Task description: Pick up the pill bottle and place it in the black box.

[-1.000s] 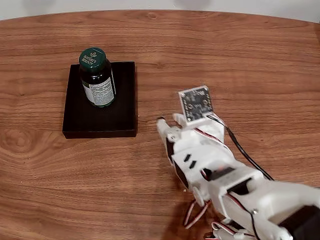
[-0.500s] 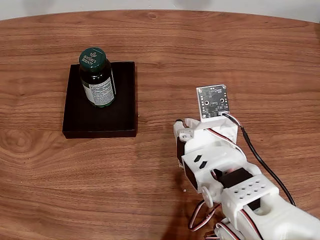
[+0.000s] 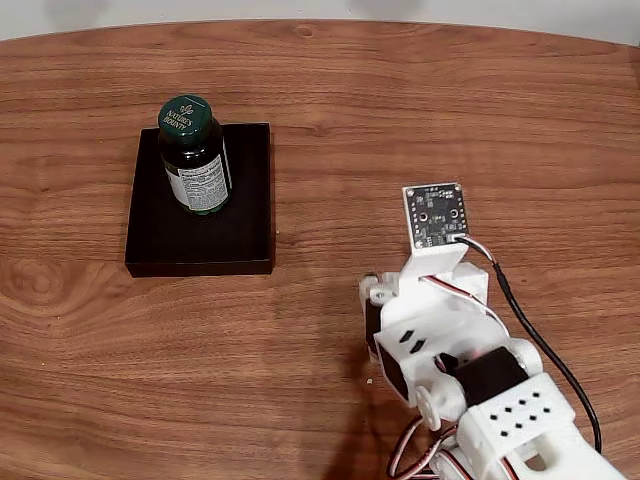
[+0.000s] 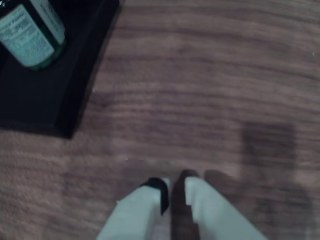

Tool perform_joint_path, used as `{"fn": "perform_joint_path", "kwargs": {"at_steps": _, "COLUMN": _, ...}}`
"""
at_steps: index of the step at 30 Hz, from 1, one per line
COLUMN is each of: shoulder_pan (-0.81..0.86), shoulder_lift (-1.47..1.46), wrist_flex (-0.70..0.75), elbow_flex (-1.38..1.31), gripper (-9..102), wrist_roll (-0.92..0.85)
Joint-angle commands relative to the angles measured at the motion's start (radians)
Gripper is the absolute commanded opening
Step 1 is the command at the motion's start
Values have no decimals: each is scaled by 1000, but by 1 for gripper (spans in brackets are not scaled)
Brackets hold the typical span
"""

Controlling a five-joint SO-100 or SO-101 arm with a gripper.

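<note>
Where cap reads "Nature's Bounty" — pill bottle (image 3: 194, 155) upright.

- Arm (image 3: 470, 390): white printed body, seen in the fixed view at lower right, reaching in from the bottom-right corner toward upper left.
- Wrist camera board (image 3: 435, 215): small square circuit board, mounted upright at the front of the arm, with a black cable run back along the arm.
- Wiring: red and white leads looped beneath the arm's lower joint.
- Gripper (image 4: 174, 192): two white fingers with dark tips, seen in the wrist view at bottom centre; tips closed together, nothing held between them.
</note>
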Motion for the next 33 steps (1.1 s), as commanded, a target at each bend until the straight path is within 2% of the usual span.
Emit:
{"fn": "perform_joint_path", "kwargs": {"at_steps": 1, "shoulder_pan": 34, "shoulder_lift": 72, "wrist_flex": 104, "elbow_flex": -18, "gripper": 0, "wrist_roll": 28}}
{"fn": "perform_joint_path", "kwargs": {"at_steps": 9, "shoulder_pan": 64, "shoulder_lift": 310, "wrist_flex": 451, "elbow_flex": -17, "gripper": 0, "wrist_roll": 38}}
{"fn": "perform_joint_path", "kwargs": {"at_steps": 17, "shoulder_pan": 92, "shoulder_lift": 460, "wrist_flex": 696, "elbow_flex": -17, "gripper": 0, "wrist_roll": 55}}
{"fn": "perform_joint_path", "kwargs": {"at_steps": 33, "shoulder_pan": 160, "shoulder_lift": 506, "wrist_flex": 943, "elbow_flex": -17, "gripper": 0, "wrist_roll": 21}}
